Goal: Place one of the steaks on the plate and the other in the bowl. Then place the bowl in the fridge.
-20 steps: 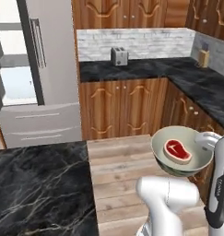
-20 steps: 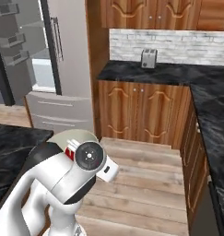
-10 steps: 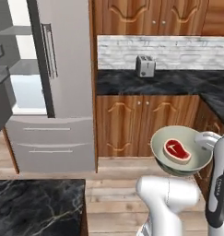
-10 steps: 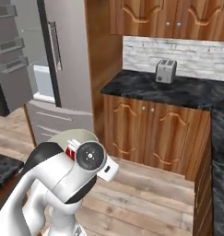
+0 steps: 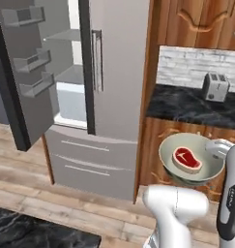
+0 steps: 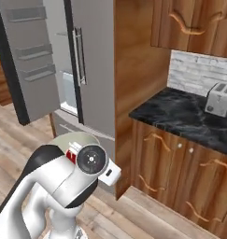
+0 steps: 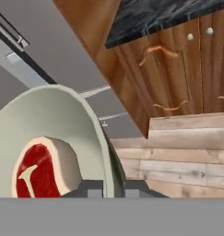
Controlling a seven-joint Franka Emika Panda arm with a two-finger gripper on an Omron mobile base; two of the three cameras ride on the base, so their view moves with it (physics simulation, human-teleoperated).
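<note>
My gripper (image 5: 218, 148) is shut on the right rim of the pale cream-green bowl (image 5: 168, 148) and holds it in the air, level, beside the arm. The bright red steak (image 5: 187, 159) with its whitish fat edge lies in the bowl. In the hand view the bowl (image 7: 62, 110) and the steak (image 7: 38, 173) sit at lower left, with the rim clamped in the gripper (image 7: 111, 186). The grey fridge (image 5: 120, 72) stands ahead to the left, its left door (image 5: 33, 72) swung open onto lit shelves. The plate and the dark steak are out of view.
Two fridge drawers (image 5: 87, 157) sit below the doors. A tall wood panel (image 6: 138, 56) borders the fridge on the right. Past it run a dark counter (image 5: 186, 104) with a toaster (image 5: 215, 86) and wood cabinets (image 6: 180, 163). A dark counter corner (image 5: 36, 237) lies at bottom left.
The whole scene has shifted: the base has driven closer to the fridge, which now looms larger. The bowl with the steak stays in the gripper, unchanged beside the arm.
</note>
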